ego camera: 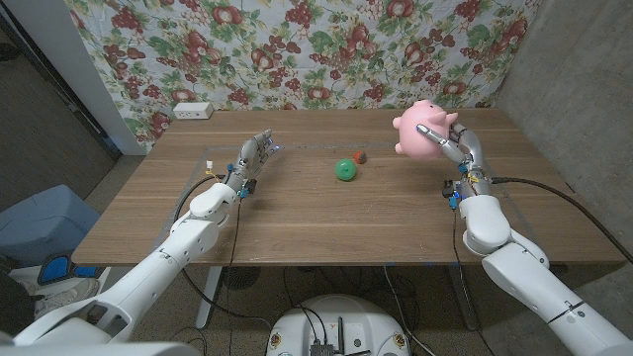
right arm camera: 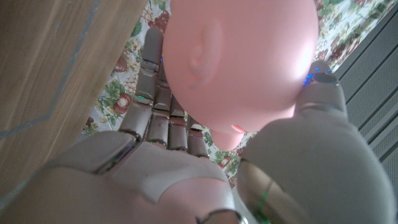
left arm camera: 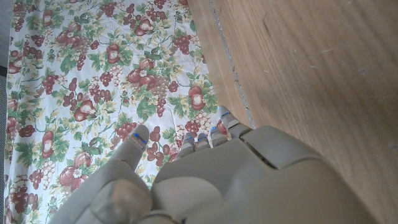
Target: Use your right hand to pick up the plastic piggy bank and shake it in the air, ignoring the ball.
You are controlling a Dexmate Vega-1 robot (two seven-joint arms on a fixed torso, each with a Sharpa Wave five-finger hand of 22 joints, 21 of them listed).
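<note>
1. Holding the pink piggy bank [ego camera: 423,129] aloft at the far right, above the worktop [ego camera: 326,222], in the right hand [ego camera: 447,138], fingers [right arm camera: 163,106] wrapped round its belly.
2. Keeping that wrap firm on the smooth plastic; short shakes, likely safer than wide swings.
3. Staying well right of the green ball [ego camera: 345,170] at centre.
4. Leaving the left hand [ego camera: 252,156] idle at far left, holding nothing, fingers slightly apart.

pink piggy bank [ego camera: 423,129] — held off table | green ball [ego camera: 345,170] — mid-table
</note>
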